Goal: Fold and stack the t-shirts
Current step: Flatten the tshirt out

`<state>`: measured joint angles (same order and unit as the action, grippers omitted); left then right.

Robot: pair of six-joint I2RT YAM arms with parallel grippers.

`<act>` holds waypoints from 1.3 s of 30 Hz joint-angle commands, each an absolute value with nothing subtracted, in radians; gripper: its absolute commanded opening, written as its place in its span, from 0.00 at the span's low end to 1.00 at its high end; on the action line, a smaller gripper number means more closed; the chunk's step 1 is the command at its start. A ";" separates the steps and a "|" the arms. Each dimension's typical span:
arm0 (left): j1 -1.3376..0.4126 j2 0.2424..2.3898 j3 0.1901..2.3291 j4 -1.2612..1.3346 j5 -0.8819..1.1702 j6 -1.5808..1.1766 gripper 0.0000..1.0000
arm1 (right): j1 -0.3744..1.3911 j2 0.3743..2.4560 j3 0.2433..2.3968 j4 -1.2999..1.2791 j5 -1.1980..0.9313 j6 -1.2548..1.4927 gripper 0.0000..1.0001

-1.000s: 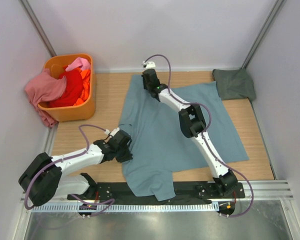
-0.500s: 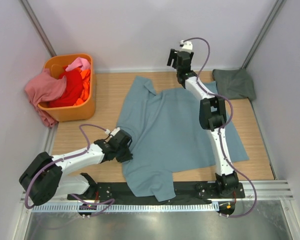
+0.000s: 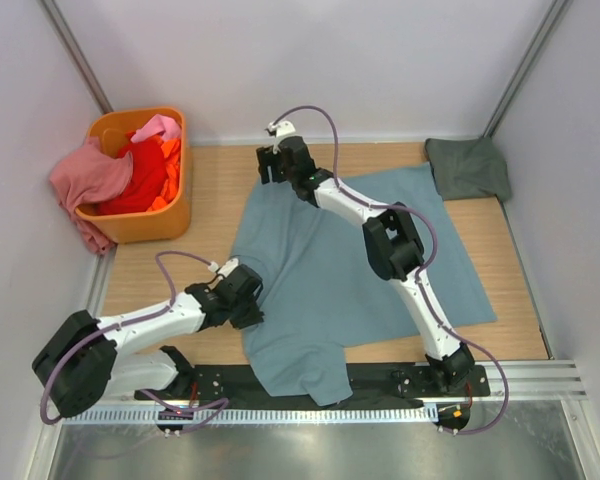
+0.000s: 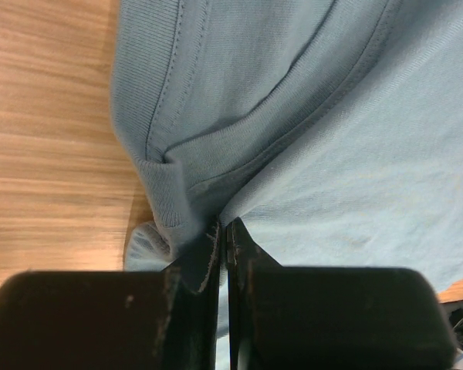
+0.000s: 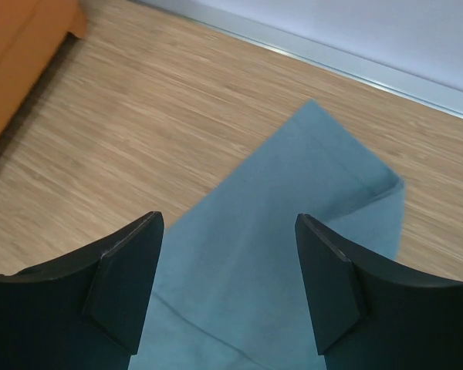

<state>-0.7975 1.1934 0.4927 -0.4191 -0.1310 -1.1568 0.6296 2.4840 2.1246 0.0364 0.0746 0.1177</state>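
A large dusty blue-teal t-shirt [image 3: 360,260] lies spread over the middle of the wooden table. My left gripper [image 3: 246,302] is shut on its near left edge; the left wrist view shows the jaws [image 4: 225,227] pinching a ribbed fold of the blue cloth [image 4: 332,116]. My right gripper [image 3: 270,166] hangs open above the shirt's far left corner [image 5: 324,162], with nothing between its fingers [image 5: 228,220]. A dark grey-green t-shirt [image 3: 468,167] lies folded at the back right. Pink [image 3: 90,175], red [image 3: 140,182] and orange [image 3: 170,160] t-shirts fill the basket.
The orange plastic basket [image 3: 150,225] stands at the back left, its side also in the right wrist view [image 5: 23,46]. The pink cloth hangs over its left rim. Walls close the table on three sides. A black rail [image 3: 380,380] runs along the near edge under the shirt's hem.
The right gripper opened, swung up to the back right, then came back over the shirt's far left corner. That corner now lies flatter. The left gripper kept its grip and place.
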 commanded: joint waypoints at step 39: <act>-0.833 1.358 0.443 -0.588 -0.172 -1.157 0.00 | 0.581 2.580 2.270 -0.098 0.290 -0.006 0.05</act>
